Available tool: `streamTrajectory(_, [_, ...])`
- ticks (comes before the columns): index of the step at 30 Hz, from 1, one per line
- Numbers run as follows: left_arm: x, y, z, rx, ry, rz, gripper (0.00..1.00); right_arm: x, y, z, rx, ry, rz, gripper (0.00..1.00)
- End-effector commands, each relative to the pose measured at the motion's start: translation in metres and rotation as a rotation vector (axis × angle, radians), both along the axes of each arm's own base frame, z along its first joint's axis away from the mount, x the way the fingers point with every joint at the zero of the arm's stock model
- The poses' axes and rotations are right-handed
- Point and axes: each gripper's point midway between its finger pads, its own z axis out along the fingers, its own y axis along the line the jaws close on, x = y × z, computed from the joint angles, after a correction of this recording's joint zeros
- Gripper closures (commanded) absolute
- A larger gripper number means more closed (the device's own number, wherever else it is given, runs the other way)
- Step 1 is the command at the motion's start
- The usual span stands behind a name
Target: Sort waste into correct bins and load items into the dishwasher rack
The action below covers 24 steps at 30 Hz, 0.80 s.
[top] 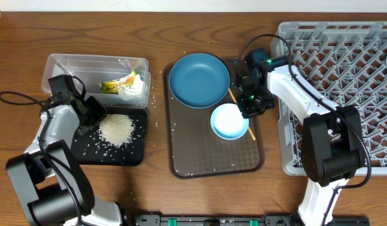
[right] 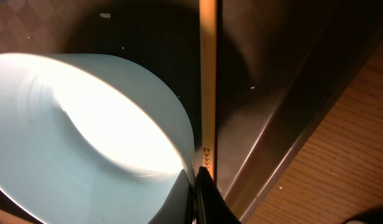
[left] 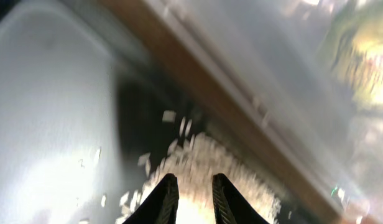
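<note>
Overhead: yellow-green snack wrapper (top: 118, 83) in clear plastic tub (top: 96, 58), left gripper (left: 194, 199) ajar over white rice (top: 116, 129) beside it, right gripper (right: 201, 186) beside unracked thin wooden stick (right: 207, 74).

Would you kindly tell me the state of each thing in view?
left gripper: slightly open, tips at rice heap
right gripper: shut, beside wooden stick
clear tub: holds wrapper and tissue
black tray: rice heaped and scattered
blue dish: upright, empty
white bowl: upright, empty
wooden stick: lying flat
</note>
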Motion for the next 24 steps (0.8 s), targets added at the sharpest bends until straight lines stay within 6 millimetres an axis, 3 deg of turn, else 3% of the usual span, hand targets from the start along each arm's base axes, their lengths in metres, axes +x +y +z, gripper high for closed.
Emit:
streamTrajectory(1, [-0.006, -0.003, 0.017, 0.008, -0.024, -0.035, 0.78, -0.001, 0.003, -0.003, -0.002, 0.007, 0.002, 0.99])
streamTrajectory(7, [-0.023, -0.01, 0.055, 0.021, -0.058, -0.037, 0.77, 0.003, 0.004, -0.003, 0.004, -0.011, 0.002, 0.99])
streamTrajectory(14, [-0.049, -0.02, 0.079, 0.017, -0.049, -0.037, 0.77, 0.018, -0.003, 0.007, -0.004, -0.082, -0.014, 0.99])
streamTrajectory(17, [-0.056, -0.024, 0.085, 0.013, -0.049, -0.038, 0.77, 0.034, -0.019, 0.027, -0.029, -0.172, -0.064, 0.99])
streamTrajectory(20, [-0.06, -0.026, 0.089, 0.01, -0.053, -0.041, 0.77, 0.054, -0.04, 0.059, -0.037, -0.303, -0.122, 0.99])
streamTrajectory(24, [-0.056, -0.039, 0.094, -0.047, -0.086, -0.078, 0.77, 0.083, -0.085, 0.108, -0.106, -0.514, -0.227, 0.99])
